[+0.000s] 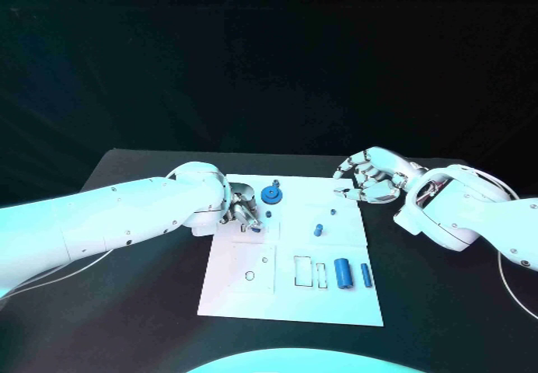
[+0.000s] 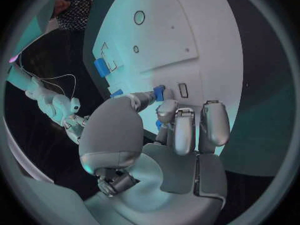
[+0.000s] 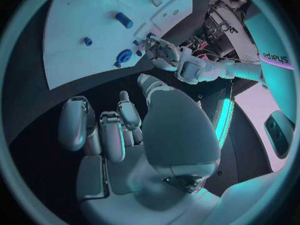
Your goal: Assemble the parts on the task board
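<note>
The white task board lies mid-table. My left hand is over its far left part with fingertips down at the board. A round blue part stands right beside them. In the left wrist view the thumb tip meets a small blue part, and more blue shows behind a finger; whether it is gripped I cannot tell. A small blue part lies mid-board, and two blue cylinders lie near the slots. My right hand hovers off the board's far right corner, fingers curled in on nothing.
The board has open rectangular slots and an oval hole in its near half. Black table surrounds the board on all sides. My left hand also shows in the right wrist view beside the round part.
</note>
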Controlling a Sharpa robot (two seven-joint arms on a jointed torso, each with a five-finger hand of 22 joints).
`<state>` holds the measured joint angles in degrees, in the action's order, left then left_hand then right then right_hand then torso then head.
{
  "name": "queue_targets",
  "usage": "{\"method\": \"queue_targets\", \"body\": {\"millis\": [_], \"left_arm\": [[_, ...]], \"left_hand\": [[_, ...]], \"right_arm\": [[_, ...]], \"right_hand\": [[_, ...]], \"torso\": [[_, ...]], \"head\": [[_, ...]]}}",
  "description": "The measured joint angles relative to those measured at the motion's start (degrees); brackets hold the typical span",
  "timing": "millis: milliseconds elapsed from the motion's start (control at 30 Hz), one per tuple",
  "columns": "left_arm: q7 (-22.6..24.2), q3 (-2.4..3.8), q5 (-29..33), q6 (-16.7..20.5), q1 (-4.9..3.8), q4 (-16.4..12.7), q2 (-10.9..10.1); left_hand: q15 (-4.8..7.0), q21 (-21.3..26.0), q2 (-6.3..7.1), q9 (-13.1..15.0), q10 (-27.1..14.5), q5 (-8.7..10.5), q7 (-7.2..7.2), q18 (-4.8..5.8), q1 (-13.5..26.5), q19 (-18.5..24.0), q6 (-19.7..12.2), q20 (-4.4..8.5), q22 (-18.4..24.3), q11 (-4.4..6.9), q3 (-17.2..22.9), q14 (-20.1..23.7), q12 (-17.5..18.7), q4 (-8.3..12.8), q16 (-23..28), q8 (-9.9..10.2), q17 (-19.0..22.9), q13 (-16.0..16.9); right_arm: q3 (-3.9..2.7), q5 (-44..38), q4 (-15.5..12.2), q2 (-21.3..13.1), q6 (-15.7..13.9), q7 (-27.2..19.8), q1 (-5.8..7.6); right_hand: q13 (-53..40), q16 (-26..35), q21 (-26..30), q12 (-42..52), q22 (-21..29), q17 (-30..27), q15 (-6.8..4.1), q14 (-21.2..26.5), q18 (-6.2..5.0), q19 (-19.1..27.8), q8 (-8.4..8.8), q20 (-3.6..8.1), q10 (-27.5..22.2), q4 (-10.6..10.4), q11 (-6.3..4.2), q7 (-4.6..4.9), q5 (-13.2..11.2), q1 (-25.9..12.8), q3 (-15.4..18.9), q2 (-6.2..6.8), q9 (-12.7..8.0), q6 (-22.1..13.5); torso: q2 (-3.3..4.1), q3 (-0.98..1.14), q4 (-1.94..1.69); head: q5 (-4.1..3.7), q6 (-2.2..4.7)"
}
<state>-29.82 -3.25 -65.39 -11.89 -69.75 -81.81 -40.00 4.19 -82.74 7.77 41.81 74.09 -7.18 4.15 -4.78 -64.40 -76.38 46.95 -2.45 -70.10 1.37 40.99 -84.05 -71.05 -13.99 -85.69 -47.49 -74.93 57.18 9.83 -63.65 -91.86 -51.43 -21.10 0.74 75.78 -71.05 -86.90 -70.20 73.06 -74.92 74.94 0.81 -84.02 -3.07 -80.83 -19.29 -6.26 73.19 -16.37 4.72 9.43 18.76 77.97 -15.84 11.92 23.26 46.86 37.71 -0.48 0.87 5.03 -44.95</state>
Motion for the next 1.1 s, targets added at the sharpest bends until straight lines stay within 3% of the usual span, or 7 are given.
{"method": "queue_targets", "body": {"millis": [167, 533, 700, 833, 867, 967, 1100], "left_arm": [[-0.2, -0.04, 0.3, -0.1, 0.02, 0.4, 0.3], [-0.5, -0.03, 0.6, -0.4, -0.02, 0.9, 0.7], [-0.5, -0.03, 0.7, -0.4, -0.01, 1.1, 0.8], [-0.5, -0.11, 0.8, -0.5, 0.03, 1.2, 0.9], [-0.5, -0.13, 0.8, -0.5, 0.05, 1.2, 0.9], [-0.5, -0.13, 0.8, -0.5, 0.05, 1.3, 0.9], [-0.6, -0.13, 0.8, -0.6, 0.05, 1.3, 0.9]], "left_hand": [[0.0, -0.2, -0.75, 0.2, 0.5, 0.0, -0.49, -0.01, 1.2, -0.3, 0.9, 0.07, -0.4, 0.13, 0.2, 0.0, -0.3, -0.2, -0.3, 0.0, 0.0, 0.6], [0.0, -0.2, -0.68, 0.2, 0.7, 0.02, -0.49, -0.01, 1.4, -0.5, 0.9, 0.11, -0.8, 0.27, 1.1, 0.0, -0.6, 0.5, -0.3, -0.1, 0.0, 1.1], [0.0, -0.2, -1.25, 0.2, 0.8, 0.09, -0.49, -0.01, 2.4, -0.6, 0.9, 0.2, -0.8, 0.38, 1.1, 0.0, -0.6, 0.5, -0.5, 0.0, 0.0, 1.2], [0.2, -0.4, -0.46, 0.4, 1.0, 0.09, -1.82, -0.01, 4.2, -0.6, 2.7, 0.2, -0.9, 0.59, 0.7, 0.2, -0.6, 1.3, -0.5, -0.2, 0.0, 1.2], [0.2, -0.4, -0.31, 0.4, 1.0, 0.2, -1.89, -0.01, 5.0, -0.6, 2.8, 0.2, -0.9, 0.58, 2.9, 0.2, -0.6, 3.8, -0.5, -0.2, 0.0, 1.2], [0.42, -0.4, 0.03, 0.4, 1.0, 0.55, -1.91, -0.01, 6.5, -0.6, 3.0, 0.2, -0.9, 0.58, 2.6, 0.0, -0.6, 4.8, -0.5, -0.2, 0.0, 1.4], [0.42, -0.4, 0.58, 0.5, 1.0, 0.63, -2.44, -0.01, 7.9, -0.6, 3.7, 0.2, -1.0, 0.58, 0.0, 0.0, -0.6, 4.2, -0.5, 0.3, 0.0, 1.6]], "right_arm": [[0.0, 0.0, 0.0, 0.0, 0.0, 0.0, -0.02], [0.0, 0.0, 0.0, -0.1, 0.1, 0.0, -0.02], [0.0, 0.0, -0.1, -0.1, 0.1, 0.0, -0.02], [0.0, 0.0, -0.1, -0.1, 0.1, 0.0, -0.03], [0.0, 0.0, -0.1, -0.1, 0.1, 0.0, -0.03], [0.0, 0.0, -0.1, -0.1, 0.1, 0.0, -0.03], [0.0, 0.0, -0.1, -0.1, 0.1, 0.0, -0.03]], "right_hand": [[0.1, 0.0, 0.0, 0.0, 0.0, 0.0, 0.0, 0.0, 0.0, 0.0, 0.0, 0.0, 0.0, 0.0, 0.0, 0.0, 0.0, 0.0, 0.0, 0.0, 0.0, 0.0], [0.1, 0.0, 0.0, 0.0, 0.0, 0.0, 0.0, 0.0, 0.0, 0.0, 0.0, 0.0, 0.0, 0.0, 0.0, 0.0, 0.0, 0.0, 0.0, 0.0, 0.0, 0.0], [0.1, 0.0, 0.0, 0.0, 0.0, 0.0, 0.0, 0.0, 0.0, 0.0, 0.0, 0.0, 0.0, 0.0, 0.0, 0.0, 0.0, 0.0, 0.0, 0.0, 0.0, 0.0], [0.1, 0.0, 0.0, 0.0, 0.0, 0.0, 0.0, 0.0, 0.0, 0.0, 0.0, 0.0, 0.0, 0.0, 0.0, 0.0, 0.0, 0.0, 0.0, 0.0, 0.0, 0.0], [0.1, 0.0, 0.0, 0.0, 0.0, 0.0, 0.0, 0.0, 0.0, 0.0, 0.0, 0.0, 0.0, 0.0, 0.0, 0.0, 0.0, 0.0, 0.0, 0.0, 0.0, 0.0], [0.2, 0.0, 0.0, 0.0, 0.0, 0.0, 0.0, 0.0, -0.78, 0.0, 0.0, 0.0, -0.2, 0.0, -0.18, 0.0, 0.3, 0.0, 0.0, 0.0, -0.1, 0.0], [0.2, 0.0, 0.0, 0.0, 0.0, 0.0, 0.0, 0.0, -0.9, 0.0, 0.0, 0.0, -0.2, 0.0, -0.21, 0.0, 0.3, 0.0, 0.0, 0.0, -0.1, 0.0]], "torso": [[-0.01, 0.03, 0.03], [-0.01, 0.02, 0.03], [-0.01, 0.01, 0.0], [0.0, 0.01, -0.02], [0.0, 0.0, -0.03], [0.0, -0.03, -0.03], [0.0, -0.03, -0.03]], "head": [[-0.04, -0.01], [-0.2, -0.03], [-0.24, -0.06], [-0.28, -0.07], [-0.3, -0.07], [-0.34, -0.1], [-0.36, -0.12]]}}
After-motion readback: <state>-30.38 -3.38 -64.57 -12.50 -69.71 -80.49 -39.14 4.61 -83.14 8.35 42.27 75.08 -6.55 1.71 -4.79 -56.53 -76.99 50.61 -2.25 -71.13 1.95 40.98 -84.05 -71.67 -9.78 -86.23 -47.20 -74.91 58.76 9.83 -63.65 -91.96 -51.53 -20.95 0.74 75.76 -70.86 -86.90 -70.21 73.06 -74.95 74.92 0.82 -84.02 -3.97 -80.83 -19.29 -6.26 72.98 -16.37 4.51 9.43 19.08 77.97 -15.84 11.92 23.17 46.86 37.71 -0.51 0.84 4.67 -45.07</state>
